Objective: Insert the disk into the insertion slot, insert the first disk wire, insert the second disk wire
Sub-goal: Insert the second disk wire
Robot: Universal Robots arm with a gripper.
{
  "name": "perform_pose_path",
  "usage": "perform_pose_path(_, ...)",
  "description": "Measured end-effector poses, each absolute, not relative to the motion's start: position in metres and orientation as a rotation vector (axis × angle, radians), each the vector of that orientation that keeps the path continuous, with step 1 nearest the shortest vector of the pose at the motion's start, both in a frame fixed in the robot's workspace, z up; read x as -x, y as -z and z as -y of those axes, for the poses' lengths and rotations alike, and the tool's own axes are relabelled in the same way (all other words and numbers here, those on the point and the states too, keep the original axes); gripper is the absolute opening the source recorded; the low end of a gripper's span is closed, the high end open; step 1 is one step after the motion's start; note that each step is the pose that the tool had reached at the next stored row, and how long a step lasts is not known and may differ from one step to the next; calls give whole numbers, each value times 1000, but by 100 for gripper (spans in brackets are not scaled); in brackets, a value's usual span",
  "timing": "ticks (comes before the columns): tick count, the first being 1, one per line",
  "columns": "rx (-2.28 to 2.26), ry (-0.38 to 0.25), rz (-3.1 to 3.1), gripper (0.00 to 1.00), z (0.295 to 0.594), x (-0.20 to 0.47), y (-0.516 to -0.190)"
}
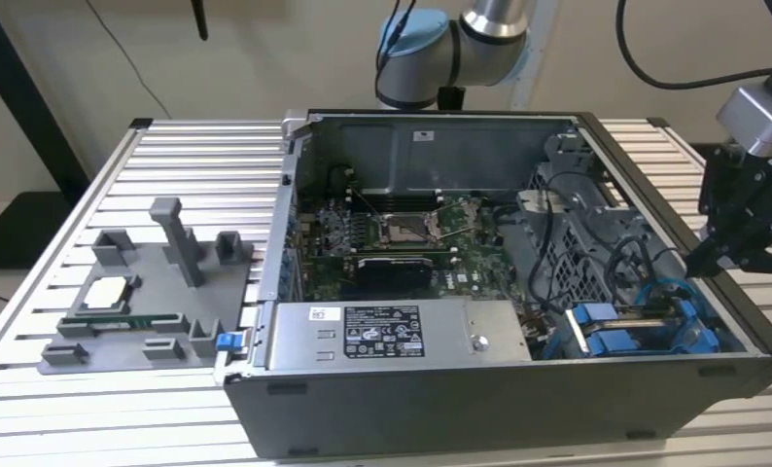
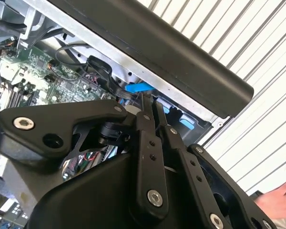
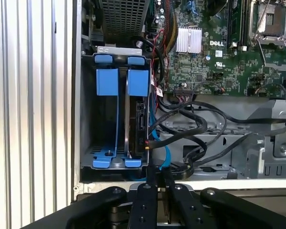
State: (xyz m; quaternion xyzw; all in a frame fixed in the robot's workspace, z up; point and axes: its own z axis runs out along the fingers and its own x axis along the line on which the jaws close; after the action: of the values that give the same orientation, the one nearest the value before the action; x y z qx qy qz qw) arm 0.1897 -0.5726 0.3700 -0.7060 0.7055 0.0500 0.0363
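In the first wrist view the disk [image 3: 135, 119] stands edge-on in the insertion slot [image 3: 85, 114], held in its blue frame [image 3: 138, 82] beside a second blue frame [image 3: 107, 81]. A black wire [image 3: 150, 138] reaches the disk's edge. A thin blue wire [image 3: 161, 138] runs down past it to my gripper [image 3: 158, 172], whose fingers are pressed together. In the second wrist view the blue wire [image 2: 136, 87] sticks out of the gripper's [image 2: 147, 98] tips. In the exterior view my gripper [image 1: 700, 265] hangs over the case's right wall, just above the slot [image 1: 633, 331] and the blue wire [image 1: 665, 285].
The open computer case [image 1: 490, 409] lies on a slatted table [image 1: 192, 165]. It holds the motherboard [image 1: 400, 233], a grey power-supply box [image 1: 386, 336], a perforated cage [image 3: 121, 16] and looped black cables [image 3: 200, 124]. A grey fixture [image 1: 153, 292] sits on the left. A hand [image 2: 276, 200] shows nearby.
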Motion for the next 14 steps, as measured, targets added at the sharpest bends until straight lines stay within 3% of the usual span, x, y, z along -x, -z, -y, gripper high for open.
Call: perform_pose_path(14, 2177, -217, -2184, 0, 573, -175, -384)
